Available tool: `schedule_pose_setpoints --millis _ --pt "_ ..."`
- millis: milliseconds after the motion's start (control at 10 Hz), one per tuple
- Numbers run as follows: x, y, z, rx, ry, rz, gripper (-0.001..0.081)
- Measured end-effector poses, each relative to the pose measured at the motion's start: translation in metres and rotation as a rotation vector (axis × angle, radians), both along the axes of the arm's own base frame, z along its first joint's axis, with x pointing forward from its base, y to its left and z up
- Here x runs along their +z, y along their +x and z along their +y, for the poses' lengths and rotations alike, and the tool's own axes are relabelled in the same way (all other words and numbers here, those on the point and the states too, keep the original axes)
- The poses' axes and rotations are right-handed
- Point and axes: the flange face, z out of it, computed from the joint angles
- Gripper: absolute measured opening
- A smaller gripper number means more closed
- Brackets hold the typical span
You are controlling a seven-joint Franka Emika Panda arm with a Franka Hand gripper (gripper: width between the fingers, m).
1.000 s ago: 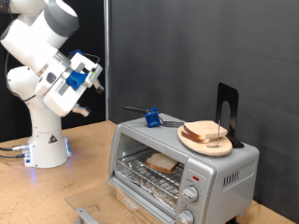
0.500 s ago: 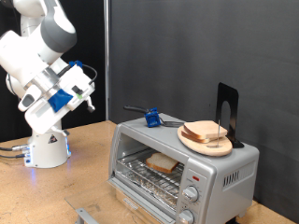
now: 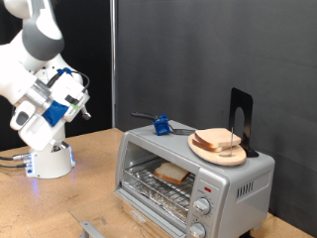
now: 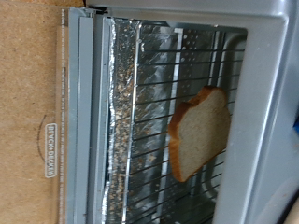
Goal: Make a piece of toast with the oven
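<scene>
The silver toaster oven point(image 3: 198, 177) stands at the exterior view's bottom right with its glass door point(image 3: 94, 230) folded down open. One slice of bread point(image 3: 171, 173) lies flat on the wire rack inside. The wrist view looks into the open oven point(image 4: 262, 112) and shows the same slice point(image 4: 201, 131) on the rack, with the lowered door point(image 4: 84, 112) beside it. My gripper point(image 3: 82, 107) hangs in the air at the exterior view's left, well apart from the oven, with nothing seen in it. Its fingers do not show in the wrist view.
A round wooden plate point(image 3: 206, 151) with more bread slices point(image 3: 218, 140) sits on the oven's top, next to a black upright stand point(image 3: 241, 119) and a blue-handled tool point(image 3: 158, 124). Two knobs point(image 3: 201, 205) are on the oven front. The robot base point(image 3: 48, 159) stands on the wooden table.
The arm has swung towards the exterior view's left and a little lower, further from the oven. The slice on the rack and the open door have not moved.
</scene>
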Motion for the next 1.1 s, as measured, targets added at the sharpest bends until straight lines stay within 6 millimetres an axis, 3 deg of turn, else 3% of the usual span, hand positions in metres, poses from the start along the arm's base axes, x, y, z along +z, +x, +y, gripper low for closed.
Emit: schedule_pose_setpoints --millis 400,700,1000,1100 --pt "-0.013 0.005 -0.024 -0.020 0.041 -0.066 0.0808" --pt "-0.018 0.010 -0.031 -0.023 0.041 -0.078 0.0808" --pt "-0.015 0.008 -0.041 -0.118 0.154 -0.162 0.0808" --pt "-0.024 0.008 -0.050 -0.174 0.145 -0.157 0.0808"
